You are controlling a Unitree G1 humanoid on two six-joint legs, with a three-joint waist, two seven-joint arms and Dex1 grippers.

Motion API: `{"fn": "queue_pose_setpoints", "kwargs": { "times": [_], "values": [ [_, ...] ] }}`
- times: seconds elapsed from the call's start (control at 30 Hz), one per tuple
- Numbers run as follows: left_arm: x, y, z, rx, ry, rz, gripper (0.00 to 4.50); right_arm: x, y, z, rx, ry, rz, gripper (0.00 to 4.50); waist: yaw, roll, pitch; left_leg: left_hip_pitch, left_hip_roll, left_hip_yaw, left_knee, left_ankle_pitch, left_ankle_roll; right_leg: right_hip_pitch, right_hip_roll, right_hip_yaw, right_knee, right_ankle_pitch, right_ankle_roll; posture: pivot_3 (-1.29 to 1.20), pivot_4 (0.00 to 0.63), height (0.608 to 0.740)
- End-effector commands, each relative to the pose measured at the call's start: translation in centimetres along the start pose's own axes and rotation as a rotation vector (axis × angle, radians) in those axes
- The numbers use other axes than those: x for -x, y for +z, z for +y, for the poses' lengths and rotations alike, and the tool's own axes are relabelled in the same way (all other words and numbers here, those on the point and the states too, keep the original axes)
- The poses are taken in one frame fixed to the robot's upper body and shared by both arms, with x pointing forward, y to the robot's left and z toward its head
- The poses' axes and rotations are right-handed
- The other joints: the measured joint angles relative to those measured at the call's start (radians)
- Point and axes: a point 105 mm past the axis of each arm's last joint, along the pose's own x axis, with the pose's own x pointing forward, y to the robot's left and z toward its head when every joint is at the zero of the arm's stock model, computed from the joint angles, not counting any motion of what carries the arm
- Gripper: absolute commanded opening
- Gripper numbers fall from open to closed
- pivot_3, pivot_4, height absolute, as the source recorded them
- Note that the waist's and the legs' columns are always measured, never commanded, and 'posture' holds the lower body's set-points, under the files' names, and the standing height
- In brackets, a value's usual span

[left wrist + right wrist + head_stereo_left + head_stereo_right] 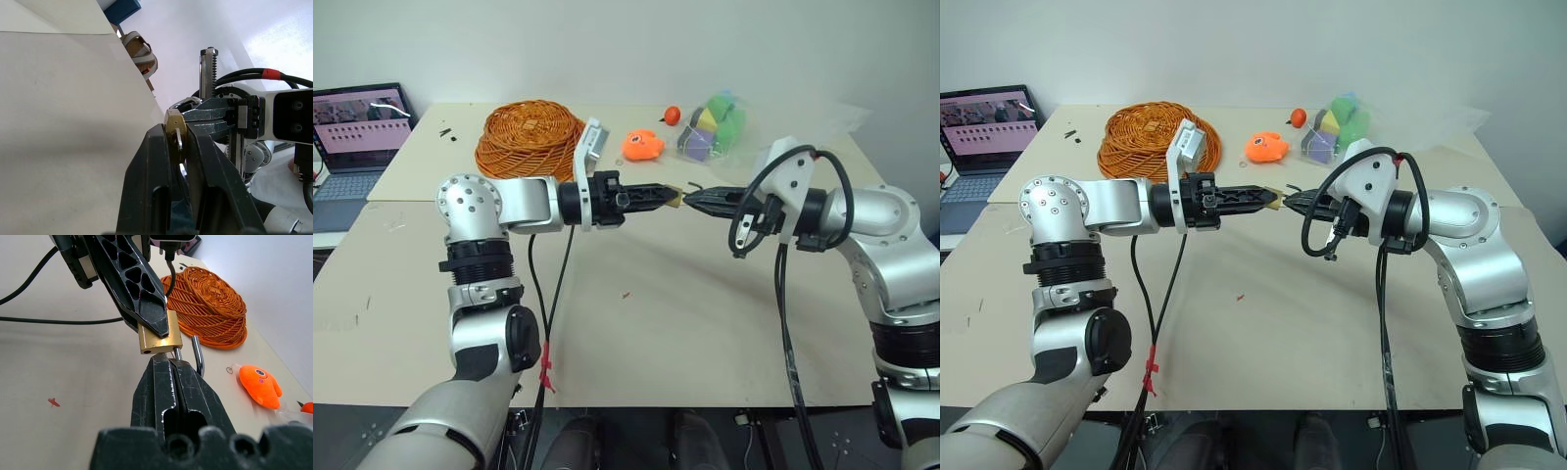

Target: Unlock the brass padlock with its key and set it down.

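— Beige table below; seen from the head?
— Left gripper clamped on brass padlock, mostly hidden, held mid-air above table.
— Left wrist?
— Padlock body edge-on between 2 fingers.
— Right wrist?
— Right gripper pinched shut at padlock's shackle side; key hidden. Shackle pointing toward camera.

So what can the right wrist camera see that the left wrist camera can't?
Right wrist view alone: the orange wicker basket, the orange toy and a small red mark on the table. Left wrist view alone: a blue box beyond the table edge. Both: the brass padlock clamped in the left end effector, with the shut right end effector meeting its shackle side.
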Motion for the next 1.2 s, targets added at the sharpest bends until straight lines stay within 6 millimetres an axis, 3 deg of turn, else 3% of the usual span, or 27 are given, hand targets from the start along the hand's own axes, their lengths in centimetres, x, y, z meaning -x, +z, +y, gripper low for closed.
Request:
{"fn": "queue_pose_setpoints", "kwargs": {
  "times": [0.03,0.43,1.2],
  "values": [
    [0.1,-0.1,-0.5,-0.022,-0.02,0.0,0.01,0.9,1.9,-1.2,0.063,-0.047,-0.04,0.08,0.0,0.0,0.0,0.0,0.0,0.0,0.0,0.0,0.0,0.0,0.0,0.0,0.0,0.0,0.0,0.0,0.15,0.74],
    [0.2,-0.2,-0.4,-0.021,-0.017,-0.002,0.01,1.2,2.7,-1.6,0.073,-0.037,-0.045,0.08,0.0,0.0,0.0,0.0,0.0,0.0,0.0,0.0,0.0,0.0,0.0,0.0,0.0,0.0,0.0,0.0,0.15,0.74],
    [0.1,0.2,-0.6,-0.019,-0.019,-0.015,0.01,0.5,1.3,-1.8,0.106,-0.05,-0.017,0.08,0.0,0.0,0.0,0.0,0.0,0.0,0.0,0.0,0.0,0.0,0.0,0.0,0.0,0.0,0.0,0.0,0.15,0.74]
  ]
}}
